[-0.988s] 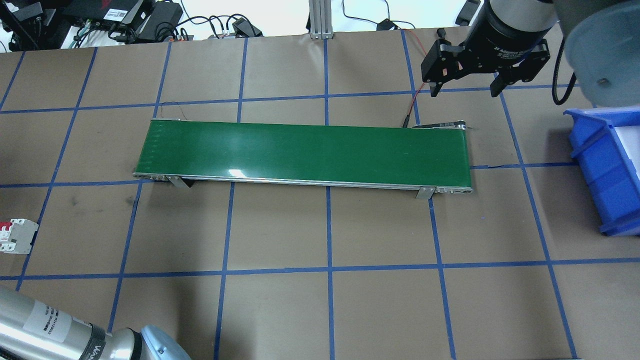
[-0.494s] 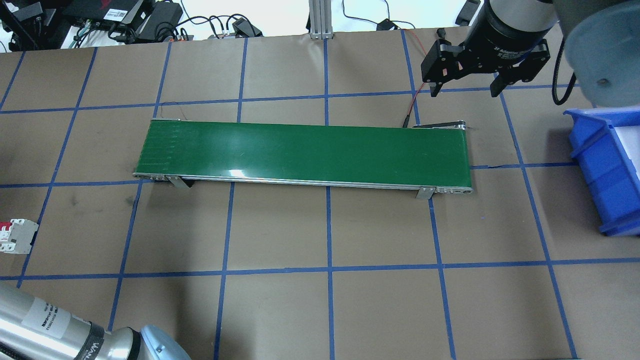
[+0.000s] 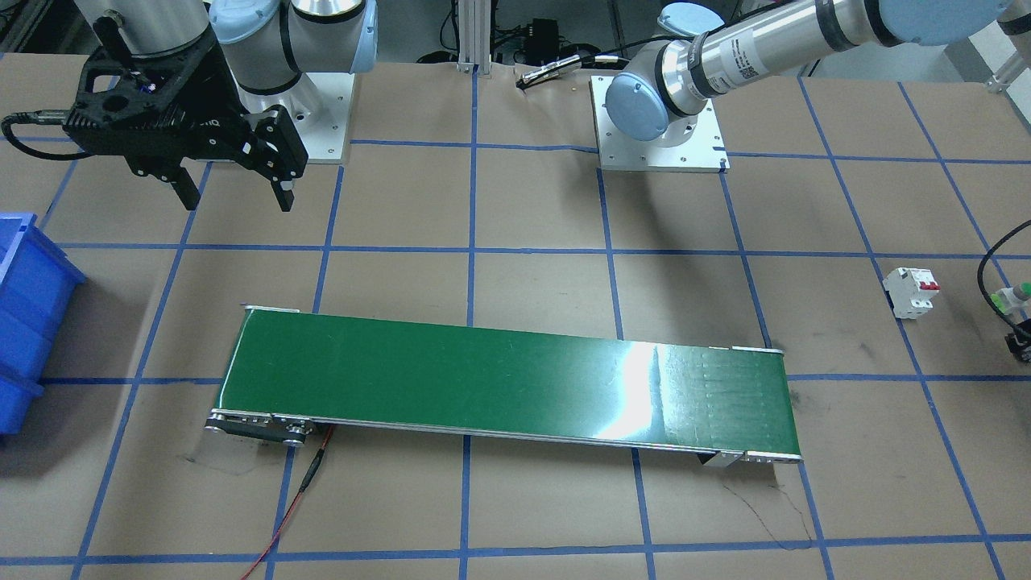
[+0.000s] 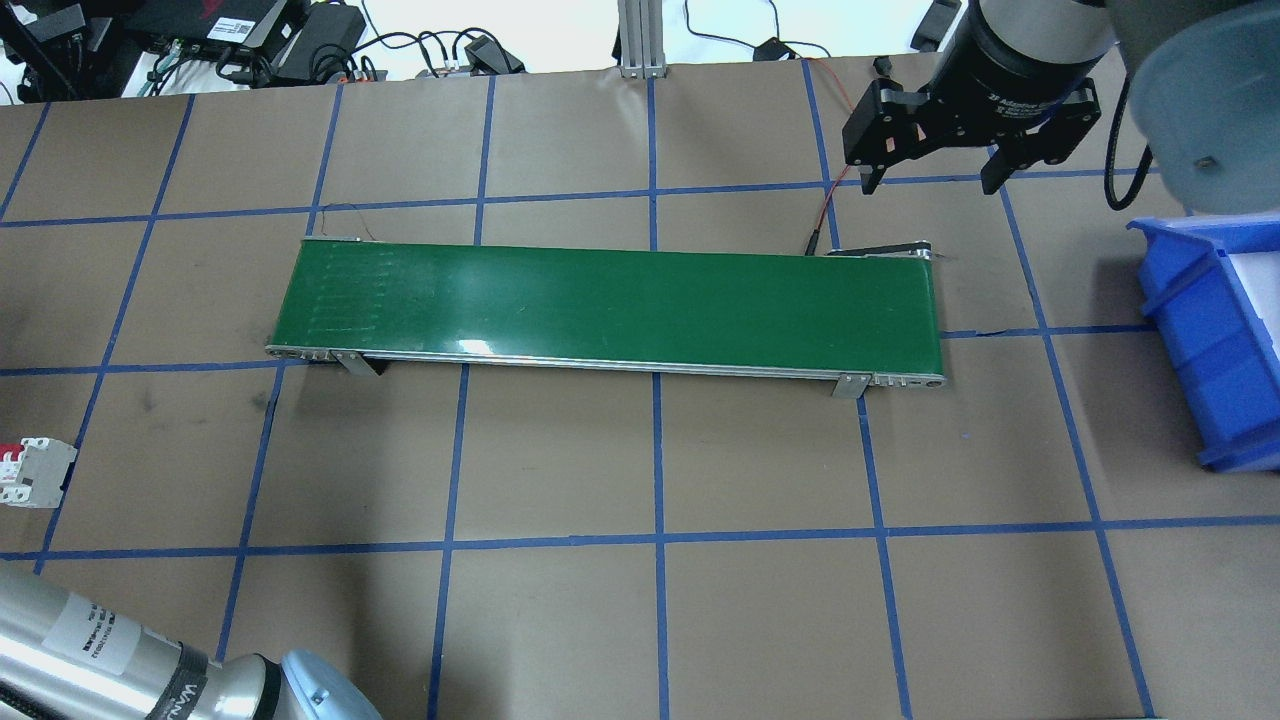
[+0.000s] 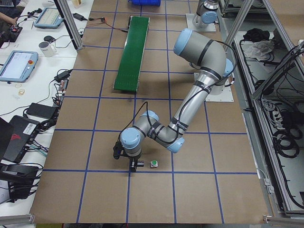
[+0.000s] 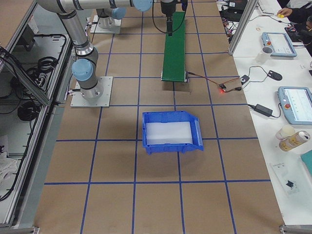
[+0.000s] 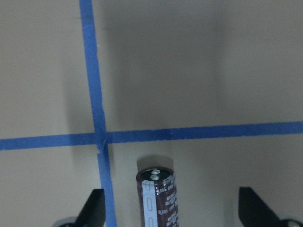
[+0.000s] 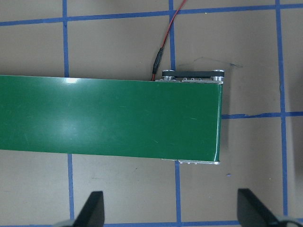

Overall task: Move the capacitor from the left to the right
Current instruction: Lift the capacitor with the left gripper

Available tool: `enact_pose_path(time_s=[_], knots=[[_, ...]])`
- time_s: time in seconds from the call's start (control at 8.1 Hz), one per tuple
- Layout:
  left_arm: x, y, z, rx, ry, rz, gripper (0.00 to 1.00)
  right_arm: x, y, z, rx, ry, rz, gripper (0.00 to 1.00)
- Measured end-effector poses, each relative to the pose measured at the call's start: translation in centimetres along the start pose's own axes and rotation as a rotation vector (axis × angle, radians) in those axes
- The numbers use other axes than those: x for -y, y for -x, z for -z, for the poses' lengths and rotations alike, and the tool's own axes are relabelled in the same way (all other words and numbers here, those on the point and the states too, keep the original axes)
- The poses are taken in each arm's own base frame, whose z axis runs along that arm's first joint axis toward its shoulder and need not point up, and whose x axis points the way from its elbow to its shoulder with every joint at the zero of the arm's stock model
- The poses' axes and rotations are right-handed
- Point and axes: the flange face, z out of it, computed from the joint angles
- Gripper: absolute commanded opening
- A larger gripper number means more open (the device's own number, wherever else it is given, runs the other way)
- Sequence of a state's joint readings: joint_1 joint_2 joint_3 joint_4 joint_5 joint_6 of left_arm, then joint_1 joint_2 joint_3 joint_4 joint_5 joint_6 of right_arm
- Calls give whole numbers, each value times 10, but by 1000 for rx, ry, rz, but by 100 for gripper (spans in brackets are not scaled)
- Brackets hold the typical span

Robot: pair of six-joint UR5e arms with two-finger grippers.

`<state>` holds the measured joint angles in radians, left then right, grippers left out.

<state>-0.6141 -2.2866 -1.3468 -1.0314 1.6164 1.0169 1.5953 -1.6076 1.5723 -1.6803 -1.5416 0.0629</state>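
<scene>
Item: capacitor (image 7: 157,198), a dark cylinder with a pale stripe, which we log on the desk (image 7: 199,71) between the fingers of the left hand (image 7: 173,210), touching neither. That hand is spread wide. The right hand (image 4: 930,183), also spread wide and holding nothing, has the end of the green conveyor belt (image 4: 610,305) below it.

conveyor belt (image 4: 610,300) mid-table | blue bin (image 4: 1200,350) right | breaker (image 4: 30,472) left
</scene>
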Motion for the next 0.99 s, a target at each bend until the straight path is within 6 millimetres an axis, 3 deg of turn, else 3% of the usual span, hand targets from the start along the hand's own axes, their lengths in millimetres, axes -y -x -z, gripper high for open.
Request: enact_pose_path(time_s=[0.49, 0.62, 0.74, 0.99], knots=[[-2, 2, -16, -19, 7, -5, 99, 0, 0, 0, 0, 1, -2, 100], [-3, 4, -17, -21, 7, -9, 82, 0, 0, 0, 0, 1, -2, 100], [-4, 5, -18, -22, 5, -11, 72, 0, 0, -1, 0, 0, -3, 100], [-4, 5, -21, -29, 3, -17, 26, 0, 0, -1, 0, 1, -4, 100]])
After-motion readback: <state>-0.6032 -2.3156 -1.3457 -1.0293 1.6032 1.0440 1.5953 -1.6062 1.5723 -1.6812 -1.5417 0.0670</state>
